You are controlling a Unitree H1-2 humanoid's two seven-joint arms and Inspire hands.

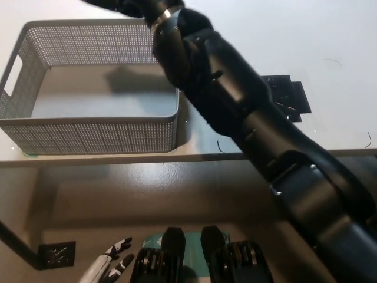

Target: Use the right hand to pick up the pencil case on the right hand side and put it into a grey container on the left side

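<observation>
The grey perforated container (88, 132) stands on the left of the white table, and its floor looks bare. My black right arm (235, 112) reaches from the bottom right diagonally over the container's right corner. The right hand (121, 5) is at the top edge above the container's far rim and is mostly cut off by the frame. No pencil case shows there, and I cannot tell what, if anything, the hand holds. The arm's shadow falls on the container's floor. My white left hand (111, 265) hangs low at the bottom left, fingers apart, holding nothing.
A flat black patch (288, 97) lies on the table to the right, partly hidden by the arm. The table's front edge (118, 158) runs just below the container. Dark floor lies beneath, with a small black square (57, 254) at lower left.
</observation>
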